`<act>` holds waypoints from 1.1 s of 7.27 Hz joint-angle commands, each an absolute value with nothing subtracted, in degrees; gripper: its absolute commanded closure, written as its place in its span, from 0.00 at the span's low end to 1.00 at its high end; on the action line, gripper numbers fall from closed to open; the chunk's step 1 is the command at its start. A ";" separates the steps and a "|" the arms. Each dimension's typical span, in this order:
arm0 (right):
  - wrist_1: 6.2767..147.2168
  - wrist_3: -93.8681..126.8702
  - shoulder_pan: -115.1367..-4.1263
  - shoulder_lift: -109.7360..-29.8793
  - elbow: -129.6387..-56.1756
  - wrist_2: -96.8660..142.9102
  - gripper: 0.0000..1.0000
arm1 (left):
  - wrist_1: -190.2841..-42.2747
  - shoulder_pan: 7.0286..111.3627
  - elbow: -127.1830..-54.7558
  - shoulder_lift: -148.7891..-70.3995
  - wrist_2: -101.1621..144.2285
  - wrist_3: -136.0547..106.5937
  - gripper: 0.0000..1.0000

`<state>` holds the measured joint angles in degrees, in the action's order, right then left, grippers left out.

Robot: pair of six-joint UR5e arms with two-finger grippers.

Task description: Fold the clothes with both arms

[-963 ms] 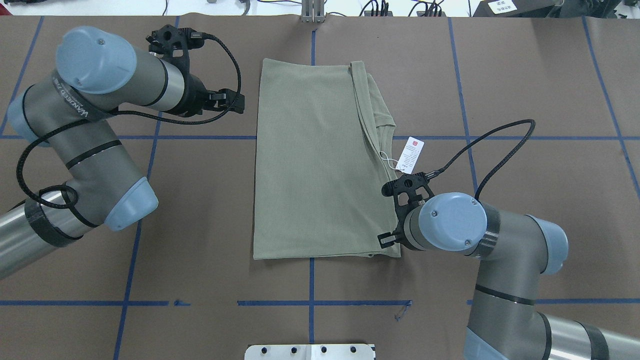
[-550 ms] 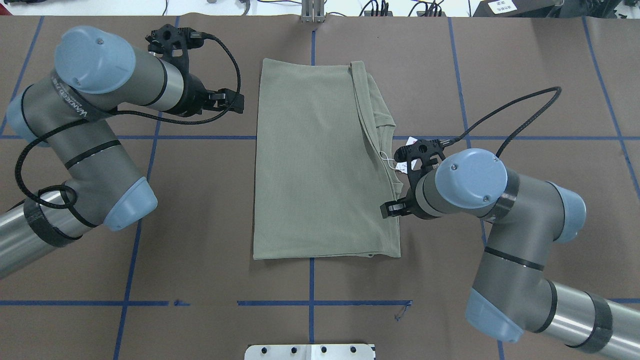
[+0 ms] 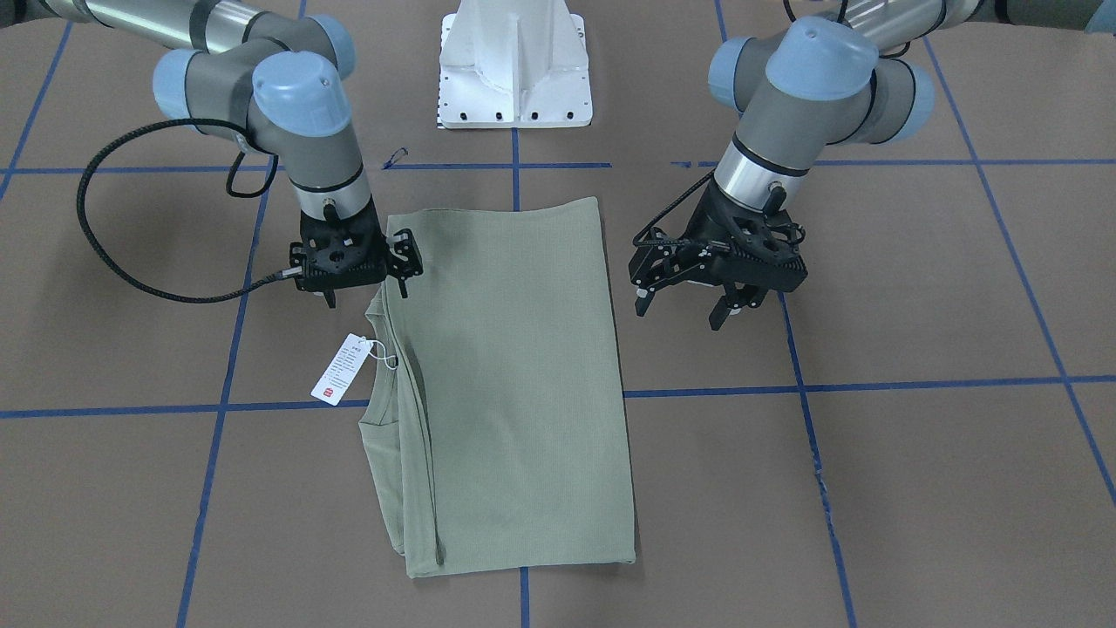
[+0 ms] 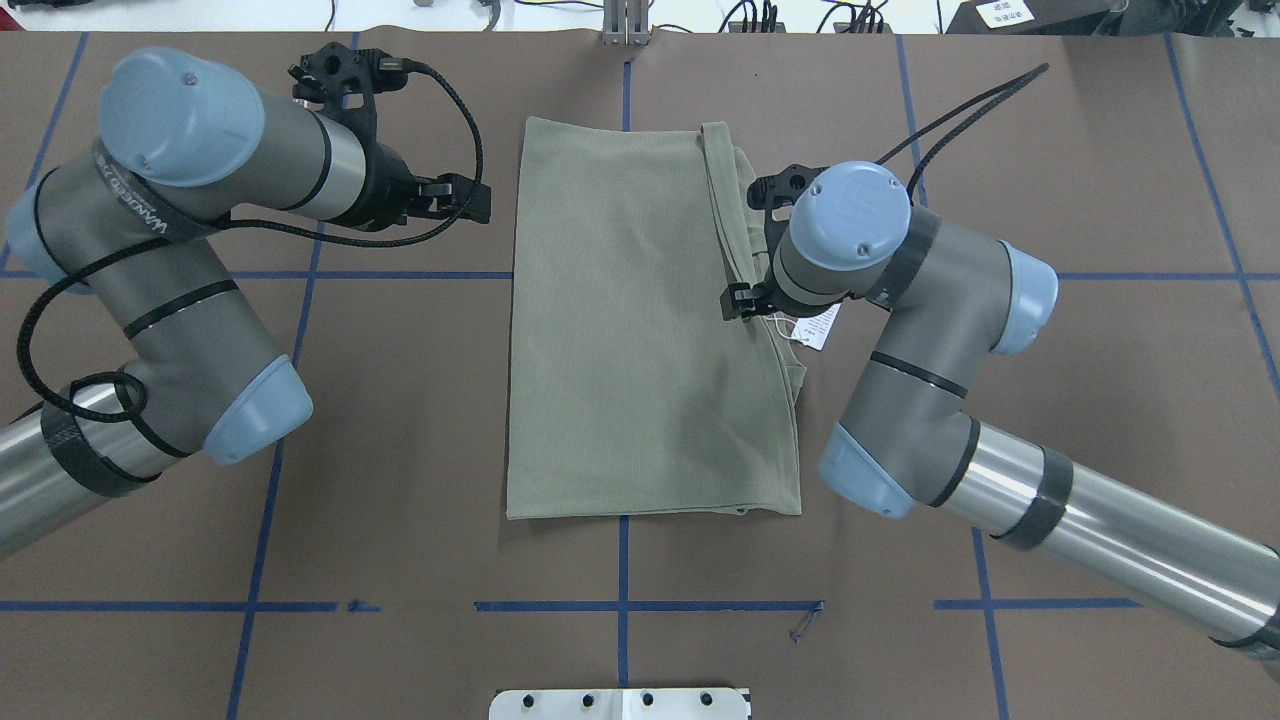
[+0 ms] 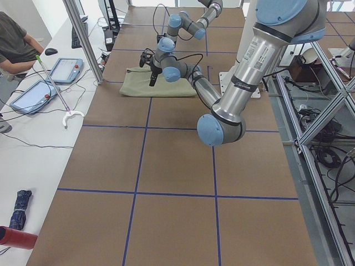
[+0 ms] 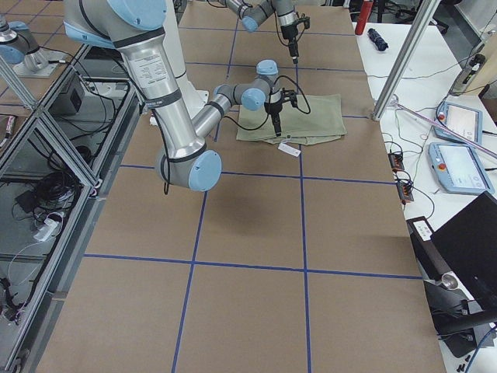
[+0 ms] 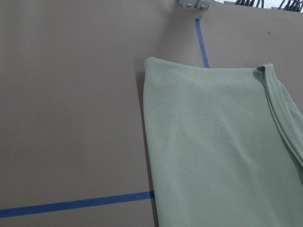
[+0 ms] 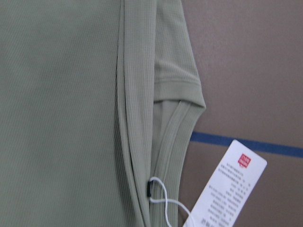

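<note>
The pale sage-green shirt (image 4: 640,330) lies folded flat in a long rectangle at the table's middle; it also shows in the front view (image 3: 514,384). Its collar and folded sleeve edges run along its right side (image 8: 165,94). The white hang tag (image 3: 342,369) with a red mark lies on the table beside that edge (image 8: 227,189). My right gripper (image 3: 366,292) is open and hovers just over the shirt's right edge near the collar (image 4: 748,290). My left gripper (image 3: 689,305) is open and empty, apart from the shirt's left edge (image 4: 470,200).
The white pedestal base (image 3: 514,61) stands at the near edge of the table. Blue tape lines (image 4: 620,605) cross the brown table cover. A metal fixture (image 4: 625,25) sits at the far edge. An operator (image 5: 16,39) with tablets sits beyond the table's far side.
My right arm has moved along the shirt's right edge from its near corner toward the far side, and now partly covers the hang tag. The left arm has barely moved.
</note>
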<state>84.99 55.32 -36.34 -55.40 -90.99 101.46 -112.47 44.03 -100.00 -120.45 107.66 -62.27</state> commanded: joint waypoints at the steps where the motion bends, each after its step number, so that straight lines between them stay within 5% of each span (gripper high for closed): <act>1: 84.99 53.36 -39.53 -47.41 -80.12 101.95 0.00 | -112.50 44.03 -100.46 -120.24 107.58 -62.49 0.00; 4: 84.73 47.31 -40.34 -41.40 -69.63 103.09 0.00 | -112.59 44.03 -100.55 -120.15 107.58 -62.05 0.00; 8: 83.32 46.15 -39.99 -41.31 -67.06 107.30 0.00 | -113.11 44.12 -100.55 -120.15 107.67 -61.96 0.00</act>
<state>83.33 46.96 -40.06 -41.36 -67.54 105.63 -112.81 44.06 -100.52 -120.15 107.66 -61.86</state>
